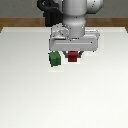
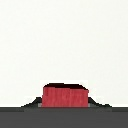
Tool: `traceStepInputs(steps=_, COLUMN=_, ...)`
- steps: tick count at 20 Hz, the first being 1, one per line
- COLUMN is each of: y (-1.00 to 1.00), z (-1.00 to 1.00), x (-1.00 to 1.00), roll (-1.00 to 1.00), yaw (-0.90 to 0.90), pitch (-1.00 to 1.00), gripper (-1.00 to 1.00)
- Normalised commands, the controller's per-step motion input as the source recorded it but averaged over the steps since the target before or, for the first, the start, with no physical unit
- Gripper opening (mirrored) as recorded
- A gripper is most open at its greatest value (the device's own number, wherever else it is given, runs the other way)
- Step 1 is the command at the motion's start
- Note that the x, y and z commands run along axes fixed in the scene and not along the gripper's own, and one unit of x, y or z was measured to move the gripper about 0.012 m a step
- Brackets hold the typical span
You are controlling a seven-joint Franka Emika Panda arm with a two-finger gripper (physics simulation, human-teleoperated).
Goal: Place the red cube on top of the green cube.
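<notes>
Claw (image 1: 73, 52) hangs low over the white desk (image 1: 64, 95), straight down from a bulky white arm (image 1: 75, 20). Matte red cube (image 1: 73, 56) sits right beneath it; the jaws grip it. Green cube (image 1: 54, 60) rests just beside, toward the exterior view's left. Wooden floor (image 1: 15, 22) behind the desk.

Arm reaches straight down; end effector (image 1: 73, 53) low near table, fingers closed on the red cube.
</notes>
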Motion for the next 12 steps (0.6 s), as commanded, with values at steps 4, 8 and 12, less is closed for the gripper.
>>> traceStepInputs(steps=4, y=0.0, z=1.0, x=0.0, roll=0.0, yaw=0.0, pitch=0.0, gripper=-1.0)
traceStepInputs(steps=8, y=0.0, z=0.25, x=-0.5, roll=0.0, yaw=0.0, pitch=0.0, gripper=-1.0)
traceStepInputs(steps=12, y=0.0, z=0.0, x=-1.0, roll=0.0, yaw=0.0, pitch=0.0, gripper=-1.0)
